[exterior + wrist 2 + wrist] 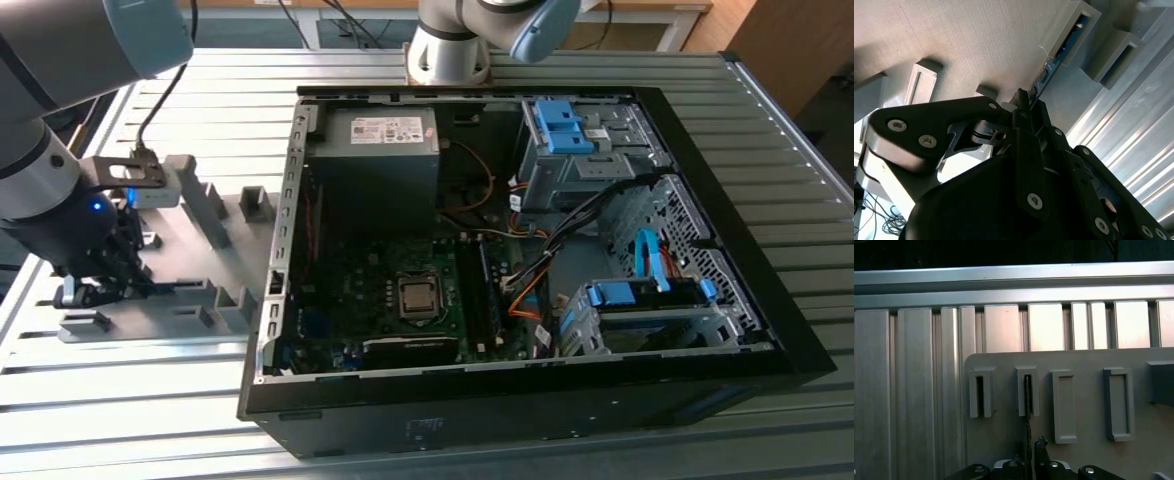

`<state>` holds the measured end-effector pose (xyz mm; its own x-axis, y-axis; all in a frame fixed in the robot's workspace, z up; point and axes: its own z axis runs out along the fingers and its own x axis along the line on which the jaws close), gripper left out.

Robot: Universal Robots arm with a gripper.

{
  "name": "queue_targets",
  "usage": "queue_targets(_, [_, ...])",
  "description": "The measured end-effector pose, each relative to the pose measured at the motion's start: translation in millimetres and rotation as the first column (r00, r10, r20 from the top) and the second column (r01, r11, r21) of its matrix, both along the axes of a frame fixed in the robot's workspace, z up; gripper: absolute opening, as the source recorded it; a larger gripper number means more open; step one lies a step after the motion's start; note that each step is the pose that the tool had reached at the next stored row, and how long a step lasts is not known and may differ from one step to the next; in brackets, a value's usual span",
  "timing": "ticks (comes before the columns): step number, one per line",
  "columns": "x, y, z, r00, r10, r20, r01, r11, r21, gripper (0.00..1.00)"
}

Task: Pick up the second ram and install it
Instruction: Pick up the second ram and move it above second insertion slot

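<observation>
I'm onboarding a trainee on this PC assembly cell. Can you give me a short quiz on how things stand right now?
1. True or false: the second ram is already seated in the motherboard.
2. The gripper is: A) over the power supply; B) at the ram on the grey fixture plate; C) above the drive bays.
3. In the exterior view, on which side of the computer case does the fixture plate lie?

Key:
1. False; the ram stands in the slot of a fixture block.
2. B.
3. The exterior view's left.
</observation>
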<state>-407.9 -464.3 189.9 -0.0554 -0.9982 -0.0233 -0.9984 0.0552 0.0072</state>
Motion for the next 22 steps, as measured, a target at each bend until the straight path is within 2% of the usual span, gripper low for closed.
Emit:
queue_targets(11, [-0.8,0.0,-1.0,1.0000,0.001,-0.0002,-0.001,1.0000,0.0000,0.23])
queue_targets(13, [-0.8,0.0,-1.0,1.0000,0.001,-0.0002,-0.001,1.0000,0.0000,0.22])
queue_targets(14, [-0.8,0.0,-1.0,1.0000,0.001,-0.0001,-0.001,1.0000,0.0000,0.15])
queue_targets(22, [-0.8,-0.1,-1.1,1.0000,0.008,0.0000,-0.008,1.0000,0.0001,0.14])
